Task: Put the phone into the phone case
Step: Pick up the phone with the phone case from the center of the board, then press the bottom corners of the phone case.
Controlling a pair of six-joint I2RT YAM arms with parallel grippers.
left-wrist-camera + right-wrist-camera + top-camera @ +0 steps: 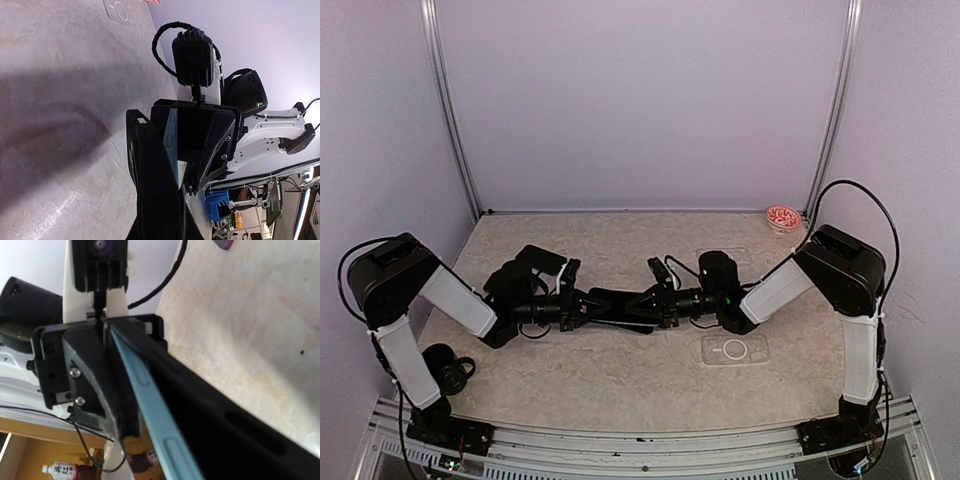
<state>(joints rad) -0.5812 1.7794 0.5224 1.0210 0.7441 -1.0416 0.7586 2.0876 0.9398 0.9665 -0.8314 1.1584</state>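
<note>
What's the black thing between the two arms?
A light-blue-edged phone with side buttons. Its black face is bare; it is not in the phone case.

In the middle of the top view, the phone (620,303) is between the left gripper (582,305) and the right gripper (655,303). The phone case (734,349) lies on the table (620,385), lower right of the phone and apart from it. A small dish (782,217) sits at the upper right.
</note>
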